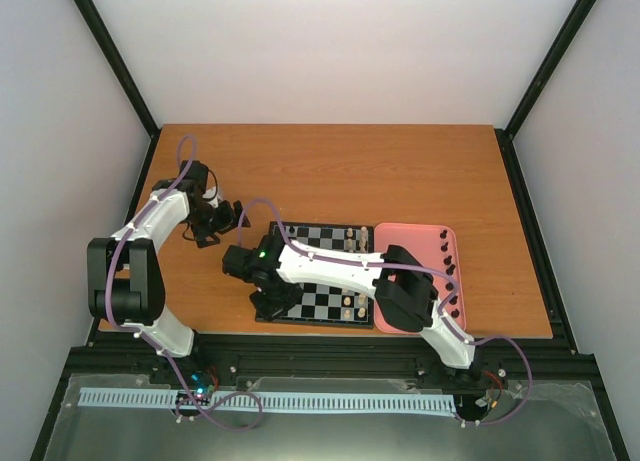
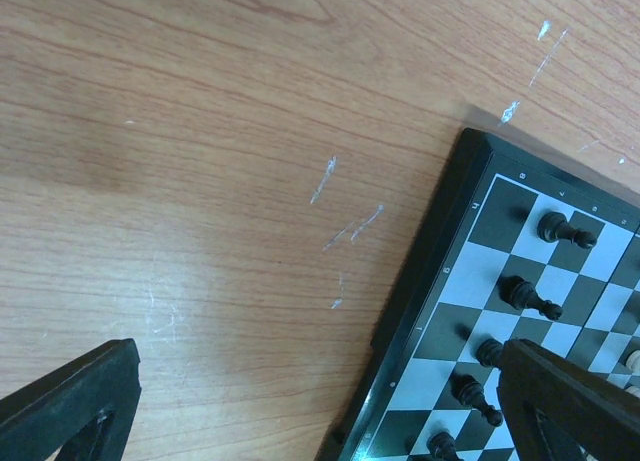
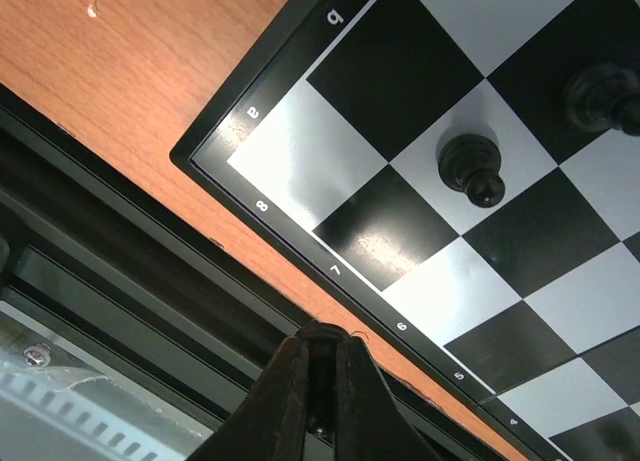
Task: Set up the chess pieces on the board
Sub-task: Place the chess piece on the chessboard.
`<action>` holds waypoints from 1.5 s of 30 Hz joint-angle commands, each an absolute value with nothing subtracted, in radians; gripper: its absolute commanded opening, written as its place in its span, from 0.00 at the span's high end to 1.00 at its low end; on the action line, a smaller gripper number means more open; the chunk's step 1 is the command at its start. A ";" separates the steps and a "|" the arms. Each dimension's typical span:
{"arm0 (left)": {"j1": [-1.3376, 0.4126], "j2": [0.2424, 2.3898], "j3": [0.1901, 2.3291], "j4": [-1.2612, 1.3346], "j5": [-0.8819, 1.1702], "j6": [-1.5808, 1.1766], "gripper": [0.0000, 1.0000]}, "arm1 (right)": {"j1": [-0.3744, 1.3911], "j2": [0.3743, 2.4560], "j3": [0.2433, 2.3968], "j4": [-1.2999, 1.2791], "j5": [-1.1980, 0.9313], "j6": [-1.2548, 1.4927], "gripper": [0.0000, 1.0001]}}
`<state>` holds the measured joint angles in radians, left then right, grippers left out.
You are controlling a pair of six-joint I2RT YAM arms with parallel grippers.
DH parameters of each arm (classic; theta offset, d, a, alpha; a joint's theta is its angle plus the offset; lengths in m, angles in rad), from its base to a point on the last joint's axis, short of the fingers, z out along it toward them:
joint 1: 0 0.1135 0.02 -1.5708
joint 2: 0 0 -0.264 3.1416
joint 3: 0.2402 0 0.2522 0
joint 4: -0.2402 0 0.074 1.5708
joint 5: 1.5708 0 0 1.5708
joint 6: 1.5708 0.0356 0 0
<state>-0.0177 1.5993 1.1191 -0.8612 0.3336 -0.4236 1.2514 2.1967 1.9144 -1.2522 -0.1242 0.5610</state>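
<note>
Well, my left gripper (image 2: 320,381) hangs wide open above the orange-brown wooden table (image 2: 200,181), just beside the small square board (image 2: 420,281) of black and pale grey checks. Several tiny black chess pieces (image 2: 565,229) stand in a row on its squares near that edge; more sit along the right side of the pink rectangular tray (image 1: 410,229). My right gripper (image 3: 320,356) is clenched tight, low over the board's numbered corner.

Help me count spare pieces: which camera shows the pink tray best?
Top external. The pink tray lies right of the board, with black pieces lined along its right side, though the right arm covers its near-left part. Both wrist views miss the tray, showing part of the board and the table.
</note>
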 commanded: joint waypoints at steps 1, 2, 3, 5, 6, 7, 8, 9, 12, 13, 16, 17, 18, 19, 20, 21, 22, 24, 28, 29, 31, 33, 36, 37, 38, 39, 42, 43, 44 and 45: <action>-0.020 1.564 1.129 -0.860 0.321 -0.437 0.00 | 1.246 2.234 1.923 -1.245 -0.114 0.541 0.97; -0.020 1.565 1.129 -0.861 0.320 -0.436 0.00 | 1.244 2.241 1.924 -1.248 -0.116 0.539 0.97; -0.019 1.564 1.129 -0.861 0.319 -0.436 0.00 | 1.241 2.244 1.926 -1.249 -0.116 0.538 0.97; -0.019 1.562 1.131 -0.861 0.321 -0.436 0.00 | 1.238 2.249 1.926 -1.248 -0.112 0.536 0.97; -0.020 1.562 1.131 -0.861 0.321 -0.436 0.00 | 1.237 2.253 1.926 -1.247 -0.109 0.535 0.97; -0.020 1.562 1.132 -0.861 0.319 -0.436 0.00 | 1.234 2.257 1.930 -1.248 -0.105 0.533 0.97; -0.020 1.561 1.131 -0.861 0.319 -0.435 0.00 | 1.233 2.259 1.934 -1.252 -0.098 0.534 0.97; -0.020 1.560 1.131 -0.862 0.318 -0.435 0.00 | 1.232 2.260 1.937 -1.252 -0.093 0.533 0.97; -0.020 1.562 1.131 -0.859 0.317 -0.435 0.00 | 1.226 2.261 1.946 -1.253 -0.079 0.532 0.97; -0.020 1.563 1.131 -0.859 0.317 -0.435 0.00 | 1.224 2.263 1.948 -1.254 -0.077 0.531 0.97; -0.020 1.566 1.132 -0.858 0.318 -0.434 0.00 | 1.222 2.269 1.954 -1.260 -0.073 0.528 0.97; -0.019 1.566 1.132 -0.859 0.318 -0.434 0.00 | 1.220 2.271 1.957 -1.261 -0.070 0.528 0.97; -0.020 1.567 1.132 -0.858 0.319 -0.435 0.00 | 1.220 2.271 1.962 -1.260 -0.068 0.526 0.97; -0.020 1.568 1.133 -0.858 0.320 -0.435 0.00 | 1.220 2.274 1.964 -1.259 -0.066 0.524 0.97; -0.020 1.571 1.134 -0.856 0.320 -0.435 0.00 | 1.219 2.276 1.968 -1.261 -0.069 0.523 0.97; -0.020 1.573 1.134 -0.857 0.320 -0.434 0.00 | 1.218 2.280 1.970 -1.262 -0.073 0.521 0.97; -0.020 1.573 1.134 -0.857 0.321 -0.435 0.00 | 1.218 2.287 1.975 -1.264 -0.074 0.520 0.97; -0.020 1.574 1.134 -0.857 0.322 -0.435 0.00 | 1.218 2.296 1.985 -1.271 -0.076 0.516 0.97; -0.020 1.576 1.133 -0.855 0.326 -0.434 0.00 | 1.215 2.305 1.998 -1.279 -0.079 0.511 0.97; -0.020 1.575 1.131 -0.854 0.325 -0.433 0.00 | 1.216 2.307 1.997 -1.279 -0.080 0.511 0.97; -0.019 1.576 1.131 -0.854 0.327 -0.434 0.00 | 1.214 2.310 1.999 -1.284 -0.077 0.511 0.97; -0.020 1.576 1.132 -0.854 0.328 -0.435 0.00 | 1.213 2.312 1.999 -1.290 -0.070 0.512 0.97; -0.020 1.576 1.134 -0.854 0.329 -0.434 0.00 | 1.212 2.309 1.999 -1.288 -0.068 0.511 0.97; -0.020 1.576 1.134 -0.853 0.331 -0.434 0.00 | 1.212 2.307 1.999 -1.286 -0.067 0.508 0.95; -0.020 1.576 1.134 -0.853 0.330 -0.435 0.00 | 1.212 2.305 1.998 -1.283 -0.069 0.505 0.93; -0.020 1.576 1.134 -0.855 0.330 -0.433 0.00 | 1.212 2.302 1.997 -1.281 -0.070 0.504 0.91; -0.020 1.576 1.134 -0.856 0.329 -0.433 0.00 | 1.212 2.295 1.993 -1.274 -0.081 0.496 0.84; -0.020 1.575 1.134 -0.855 0.330 -0.433 0.00 | 1.211 2.290 1.988 -1.268 -0.084 0.494 0.83; -0.020 1.576 1.134 -0.855 0.330 -0.433 0.00 | 1.212 2.287 1.985 -1.261 -0.086 0.493 0.81; -0.020 1.576 1.134 -0.856 0.330 -0.433 0.00 | 1.212 2.282 1.978 -1.256 -0.090 0.491 0.80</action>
<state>-0.0177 1.5883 1.1191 -0.8612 0.3225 -0.4236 1.2171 2.2971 1.9724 -1.2694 -0.0868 0.5049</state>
